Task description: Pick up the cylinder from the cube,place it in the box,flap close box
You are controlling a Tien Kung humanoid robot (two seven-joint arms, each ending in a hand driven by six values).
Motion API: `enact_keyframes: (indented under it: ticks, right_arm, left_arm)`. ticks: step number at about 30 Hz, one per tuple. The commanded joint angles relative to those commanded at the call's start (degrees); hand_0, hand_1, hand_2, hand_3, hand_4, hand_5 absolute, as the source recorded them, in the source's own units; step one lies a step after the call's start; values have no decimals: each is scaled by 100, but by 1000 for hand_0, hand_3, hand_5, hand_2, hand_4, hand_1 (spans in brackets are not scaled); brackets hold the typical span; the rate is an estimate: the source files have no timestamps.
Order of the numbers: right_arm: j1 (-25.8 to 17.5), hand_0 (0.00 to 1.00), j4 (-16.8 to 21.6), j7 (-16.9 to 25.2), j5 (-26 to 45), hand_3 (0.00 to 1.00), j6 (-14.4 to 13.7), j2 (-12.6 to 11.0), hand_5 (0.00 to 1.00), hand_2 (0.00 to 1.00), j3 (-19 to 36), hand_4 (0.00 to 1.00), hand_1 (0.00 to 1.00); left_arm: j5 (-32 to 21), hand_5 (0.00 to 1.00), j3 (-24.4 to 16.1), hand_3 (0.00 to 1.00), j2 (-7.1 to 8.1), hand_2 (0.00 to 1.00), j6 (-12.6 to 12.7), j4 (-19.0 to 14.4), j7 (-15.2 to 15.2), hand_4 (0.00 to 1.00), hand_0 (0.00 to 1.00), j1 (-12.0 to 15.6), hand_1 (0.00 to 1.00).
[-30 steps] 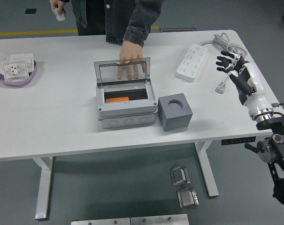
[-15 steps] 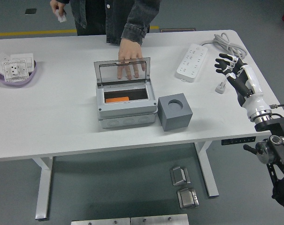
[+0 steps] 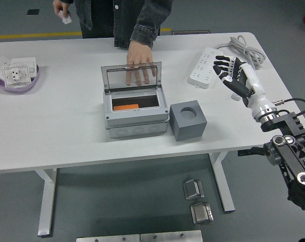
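The grey box stands mid-table with its clear lid raised upright. An orange cylinder lies inside the box at the left. Just right of the box sits the grey cube, and its round top hole holds nothing. My right hand hovers over the table's right side, fingers spread and holding nothing, up and to the right of the cube. A person's hand rests flat on the table behind the lid. My left arm is out of view.
A white power strip and its cable lie under and behind my right hand. A purple bowl holding a white socket sits at the far left. The person's other hand holds something small and white at the top left.
My right hand has swung left and a little forward, from the table's right edge to over the power strip's end. The box, cube and person's hand have stayed put.
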Motion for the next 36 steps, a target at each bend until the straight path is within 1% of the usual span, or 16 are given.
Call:
enact_keyframes:
  ticks: [2,5,11,13,18,19,22,25,29,36]
  right_arm:
    - [269,759,-232,-53,-129,759,23,-41,518,744,-219,792,739]
    - [697,759,-613,-121,-287,759,62,-38,518,744,-529,792,739]
    - [1538,760,-1404,-220,-566,761,140,59,526,747,-986,793,741]
    - [1755,779,-1615,-244,-644,765,158,86,527,751,-1075,794,749]
    - [2366,779,-2186,-299,-776,765,189,188,527,751,-1280,794,749]
    - [2502,789,-2287,-312,-807,767,194,236,499,752,-1345,782,754]
    - [2776,789,-2465,-342,-894,767,207,372,499,752,-1498,782,754]
    - [3012,788,-2637,-396,-1026,768,227,575,499,752,-1669,779,753]
    - [3178,788,-2768,-456,-1157,768,240,785,499,752,-1847,779,753]
    - [3374,789,-2986,-500,-1239,768,253,1131,496,751,-2324,778,753]
  left_arm:
    - [11,461,0,881,12,710,-1,0,1,802,711,-5,682]
    - [14,461,9,881,25,710,-3,0,1,802,711,-8,682]
    - [38,460,12,881,45,710,-7,0,12,802,711,-18,682]
    - [52,459,6,881,53,710,-8,0,19,802,711,-22,682]
    - [69,459,2,881,87,710,-9,0,32,802,711,-25,682]
    - [82,459,-6,881,97,711,-10,0,38,801,711,-25,682]
    - [102,459,-17,881,114,711,-11,0,47,801,711,-34,682]
    - [103,459,-8,881,135,711,-14,0,44,801,711,-56,682]
    - [100,459,3,881,156,711,-15,0,40,801,711,-76,682]
    - [144,459,-18,881,177,711,-21,0,66,801,711,-87,682]
